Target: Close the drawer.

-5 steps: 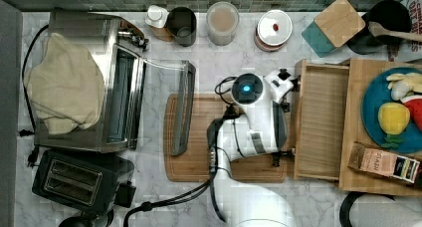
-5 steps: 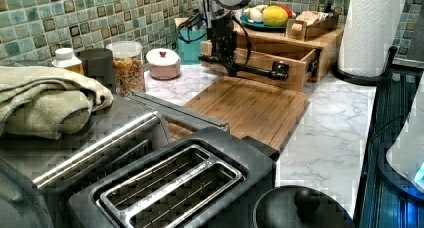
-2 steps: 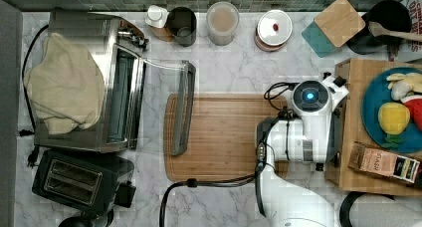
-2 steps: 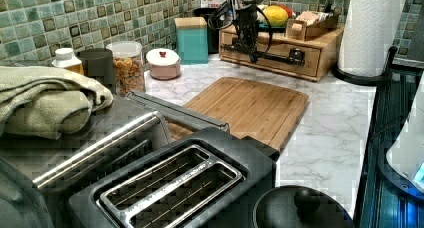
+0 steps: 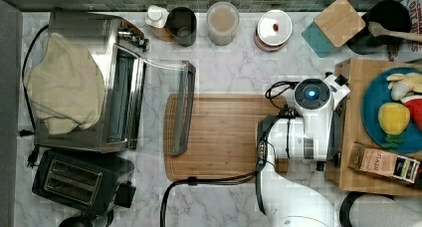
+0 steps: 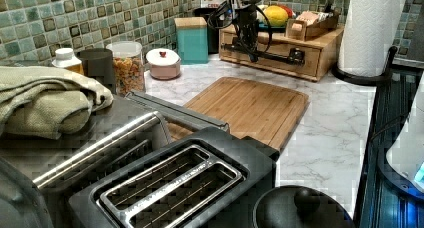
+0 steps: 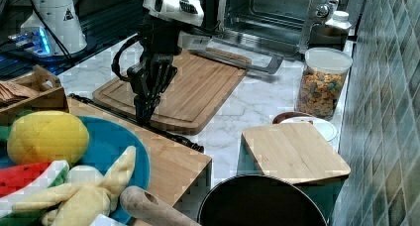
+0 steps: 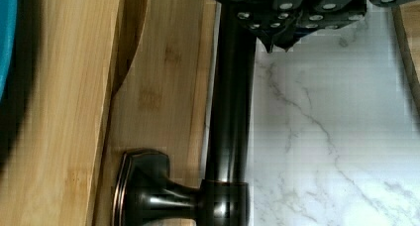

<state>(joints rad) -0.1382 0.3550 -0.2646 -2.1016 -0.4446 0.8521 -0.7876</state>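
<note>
One drawer [image 6: 272, 58] sits flush in wooden box, front facing cutting board [image 5: 224, 136] across strip of marble counter [image 6: 330, 133]. Dark bar handle [image 8: 229, 112] runs along drawer front. Fingers [image 7: 145, 104] at handle, on cutting-board side; gap between them: cannot tell.

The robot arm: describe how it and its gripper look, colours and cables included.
The arm has glossy white shells with dark grey bands at its joints. A round cap on top carries a glowing blue light. Black cables loop beside the wrist and run down the arm. The gripper is black, with small silver screws along its fingers.
</note>
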